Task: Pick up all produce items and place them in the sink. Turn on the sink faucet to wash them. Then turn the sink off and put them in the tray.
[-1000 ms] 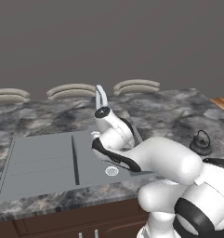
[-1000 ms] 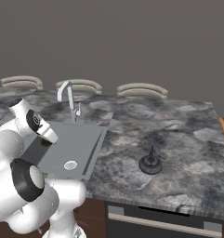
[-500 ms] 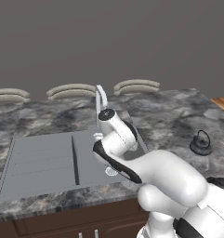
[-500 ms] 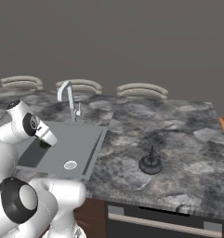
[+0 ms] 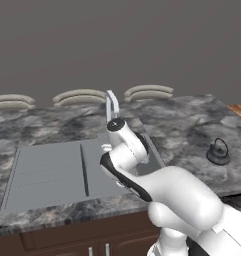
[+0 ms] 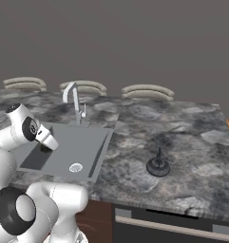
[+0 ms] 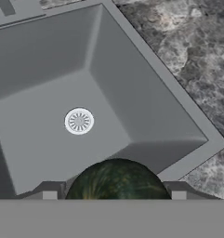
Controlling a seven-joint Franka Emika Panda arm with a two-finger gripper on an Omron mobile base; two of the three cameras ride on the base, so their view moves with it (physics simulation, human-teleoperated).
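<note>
Clenched on the small round dark green produce item (image 7: 117,180), the claw (image 7: 114,195) hovers over the matte grey sink's (image 7: 146,116) basin; best lower near the round white drain (image 7: 79,121) before releasing.

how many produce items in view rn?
1. A dark green round produce item sits between the tool's fingertips, above the sink basin near the drain. Others could be hidden behind the arm.
</note>
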